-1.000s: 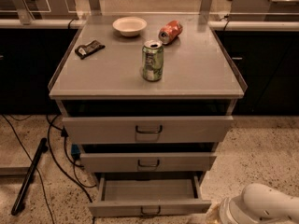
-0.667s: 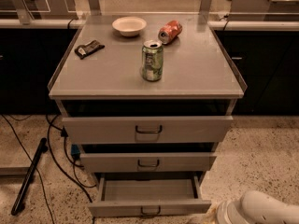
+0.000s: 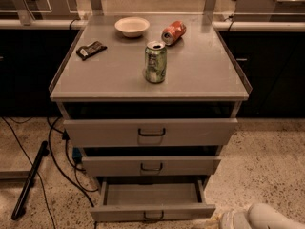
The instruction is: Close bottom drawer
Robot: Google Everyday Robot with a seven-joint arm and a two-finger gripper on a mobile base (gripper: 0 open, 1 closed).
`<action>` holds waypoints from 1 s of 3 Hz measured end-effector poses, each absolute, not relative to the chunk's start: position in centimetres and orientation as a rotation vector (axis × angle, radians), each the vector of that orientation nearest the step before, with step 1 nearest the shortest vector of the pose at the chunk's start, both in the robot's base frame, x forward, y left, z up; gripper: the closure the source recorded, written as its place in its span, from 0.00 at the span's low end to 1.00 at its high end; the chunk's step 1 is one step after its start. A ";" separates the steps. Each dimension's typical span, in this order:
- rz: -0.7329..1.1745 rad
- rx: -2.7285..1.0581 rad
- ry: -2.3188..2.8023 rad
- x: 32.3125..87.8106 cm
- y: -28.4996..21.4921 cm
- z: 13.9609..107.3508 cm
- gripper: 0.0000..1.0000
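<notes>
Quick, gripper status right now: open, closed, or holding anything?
Gripper: low at the bottom right of the view, beside the right front corner of the open bottom drawer; open or closed cannot be told.

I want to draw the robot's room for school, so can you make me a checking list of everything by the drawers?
Surface: grey cabinet top, holding four things.
Job's things: bottom drawer pulled out, nothing seen inside.
Clutter: white bowl; red can on its side; green can upright; dark packet.
Tool: tool low at the bottom right, beside the bottom drawer's front corner, away from its handle.
Cables: black cables on the floor left of the cabinet.
Surroundings: speckled floor; dark counters behind; black pole lying on the floor at left.
</notes>
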State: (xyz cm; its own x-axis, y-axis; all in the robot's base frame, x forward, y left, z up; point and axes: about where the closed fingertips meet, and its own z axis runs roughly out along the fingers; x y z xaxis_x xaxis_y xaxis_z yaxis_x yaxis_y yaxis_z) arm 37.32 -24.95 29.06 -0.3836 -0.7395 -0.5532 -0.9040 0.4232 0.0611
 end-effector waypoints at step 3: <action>0.536 -1.410 1.893 40.5 -18.5 20.2 1.00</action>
